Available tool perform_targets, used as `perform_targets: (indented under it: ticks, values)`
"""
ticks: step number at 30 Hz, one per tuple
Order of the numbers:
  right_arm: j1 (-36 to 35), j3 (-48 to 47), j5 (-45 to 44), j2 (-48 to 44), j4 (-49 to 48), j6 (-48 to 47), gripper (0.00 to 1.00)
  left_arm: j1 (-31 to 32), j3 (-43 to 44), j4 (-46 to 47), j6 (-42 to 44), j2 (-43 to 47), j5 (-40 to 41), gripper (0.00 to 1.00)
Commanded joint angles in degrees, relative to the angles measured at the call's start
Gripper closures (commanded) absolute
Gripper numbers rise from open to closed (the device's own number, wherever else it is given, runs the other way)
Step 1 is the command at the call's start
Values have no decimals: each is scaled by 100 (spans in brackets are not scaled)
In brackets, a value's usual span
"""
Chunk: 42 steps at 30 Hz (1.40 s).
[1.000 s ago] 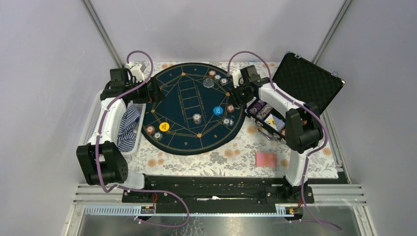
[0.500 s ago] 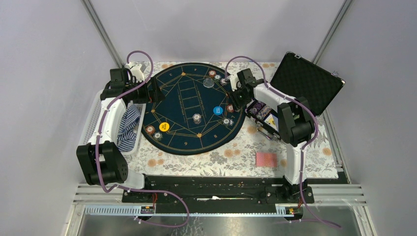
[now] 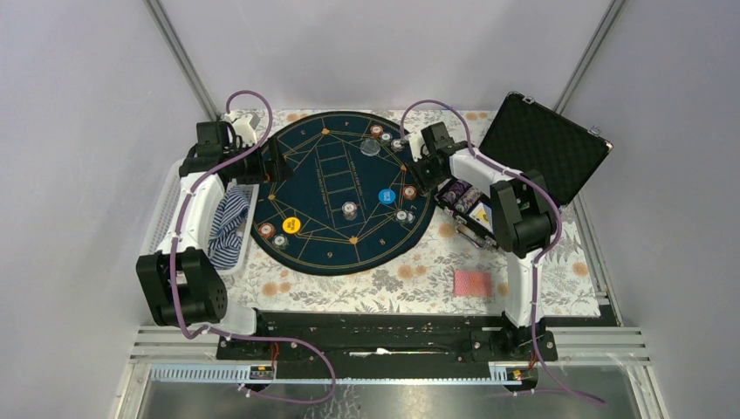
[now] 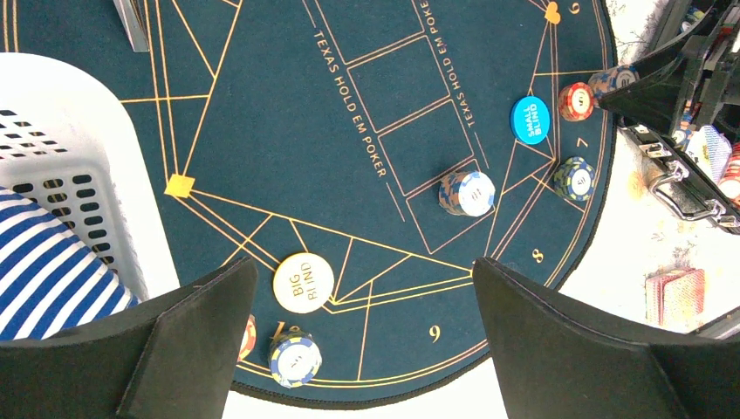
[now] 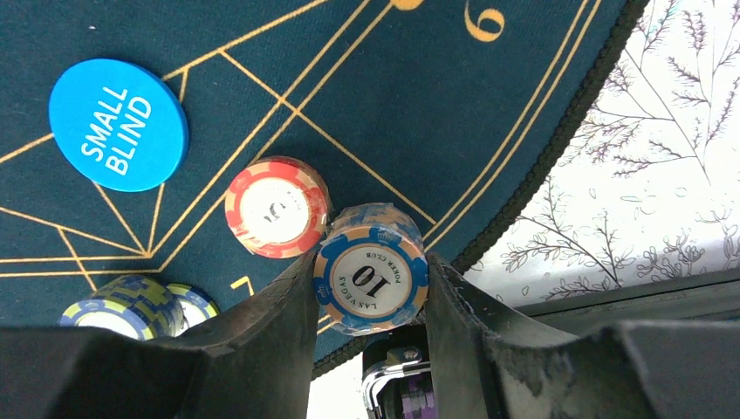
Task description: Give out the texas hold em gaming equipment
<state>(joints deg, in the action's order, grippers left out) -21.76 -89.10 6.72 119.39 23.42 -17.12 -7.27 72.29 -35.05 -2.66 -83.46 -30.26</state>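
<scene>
Right hand (image 5: 370,284) clenched on the blue "10" chip stack (image 5: 372,262), at right edge of the mat (image 5: 349,78), just beside the red chip stack (image 5: 277,207). Left hand (image 4: 362,264) released, empty, over the mat's left side.

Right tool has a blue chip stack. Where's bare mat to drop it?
Bare: the round dark-blue felt mat between the red striped chip stack and its black rim, toward the gold 6. Also the middle outlined box. Crowded: around the round blue Small Blind button and the green-blue stack.
</scene>
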Motion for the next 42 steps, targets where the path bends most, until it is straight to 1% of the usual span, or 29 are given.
perform_targets:
  ticks: [1, 3, 5, 10, 12, 14, 15, 17, 19, 23, 25, 32, 34, 38, 42]
  values:
    - [31, -274, -41, 72, -138, -72, 65, -39, 145, 157, 11, 7, -108, 1]
    - [32, -292, -28, 72, -117, -55, 61, -39, 145, 158, 11, 4, -100, 1]
    - [32, -301, 14, 43, -92, -34, 54, -41, 145, 156, 17, 0, -105, 1]
    - [32, -356, 209, -190, 47, 28, 47, -38, 142, 130, 112, -9, -173, 1]
    - [31, -406, 304, -359, 151, 42, 42, -33, 199, 31, 212, -16, -223, 1]
    - [32, -481, 413, -539, 267, 63, 32, -29, 303, -110, 401, -82, -232, 1]
    - [31, -532, 482, -630, 318, 75, 27, -24, 373, -187, 495, -109, -243, 1]
    - [33, -604, 645, -888, 411, 128, 12, 4, 498, -328, 712, -168, -254, 1]
    - [32, -669, 766, -1124, 480, 191, 2, 128, 641, -503, 957, -230, -217, 1]
    - [36, -768, 932, -1606, 715, 308, 0, 765, 841, -712, 1474, -368, 329, 1]
    - [44, -657, 934, -1933, 761, 369, 0, 1187, 882, -753, 1678, -491, 540, 1]
    - [436, 404, 1238, -3339, 423, 986, 0, 2572, 1161, -845, 2040, -1267, 1211, 1]
    - [683, 683, 1429, -3668, 410, 1114, 0, 2808, 1288, -845, 2059, -1540, 1357, 1]
    - [1329, 1301, 2294, -4322, 383, 1216, 0, 3131, 1479, -818, 2029, -2027, 1524, 2]
    - [1693, 1702, 2432, -4599, 618, 1029, 0, 3347, 1453, -619, 1959, -2321, 1777, 6]
